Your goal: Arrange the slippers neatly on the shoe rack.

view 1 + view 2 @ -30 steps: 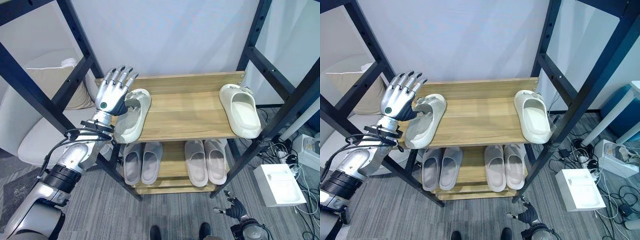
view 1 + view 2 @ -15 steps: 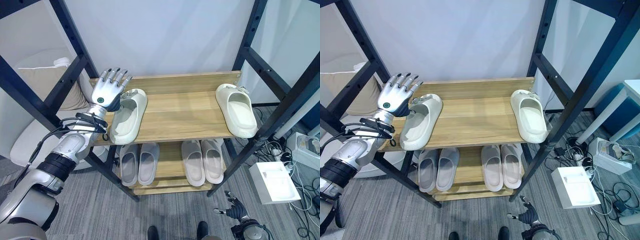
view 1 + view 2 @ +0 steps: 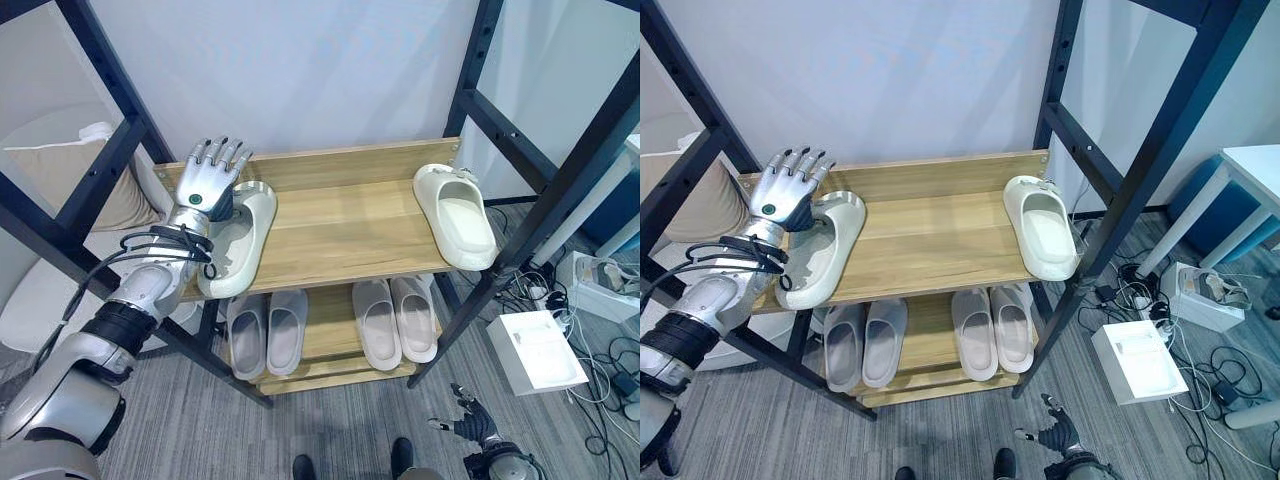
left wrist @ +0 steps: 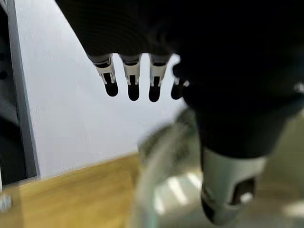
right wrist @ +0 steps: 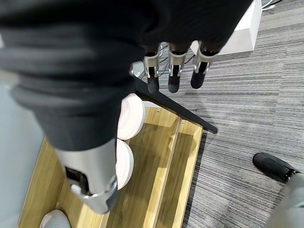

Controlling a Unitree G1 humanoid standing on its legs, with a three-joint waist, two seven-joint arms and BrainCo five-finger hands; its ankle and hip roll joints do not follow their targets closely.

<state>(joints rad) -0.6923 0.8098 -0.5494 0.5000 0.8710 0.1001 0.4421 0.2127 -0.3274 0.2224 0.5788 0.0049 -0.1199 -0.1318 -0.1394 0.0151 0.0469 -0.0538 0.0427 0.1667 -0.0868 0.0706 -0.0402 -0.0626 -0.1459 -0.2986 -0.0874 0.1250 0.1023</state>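
A cream slipper (image 3: 236,243) lies at the left end of the wooden rack's top shelf (image 3: 345,232), angled, with its near end hanging over the front edge. My left hand (image 3: 209,181) rests against its far end, fingers straight and thumb down at the slipper's opening (image 4: 175,185). The matching cream slipper (image 3: 456,214) lies at the shelf's right end, also reaching past the front edge. My right hand (image 3: 468,424) hangs low near the floor in front of the rack, fingers (image 5: 172,71) straight and holding nothing.
Two pairs of grey slippers (image 3: 266,332) (image 3: 394,320) stand on the lower shelf. Black frame posts (image 3: 541,203) flank the rack on both sides. A white box (image 3: 536,351) and cables lie on the floor at the right, and a beige cushion (image 3: 58,176) sits at the left.
The camera has shifted, so the whole scene sits further left. My left hand has stayed at the left slipper's far end, slightly lower. The right hand is unchanged.
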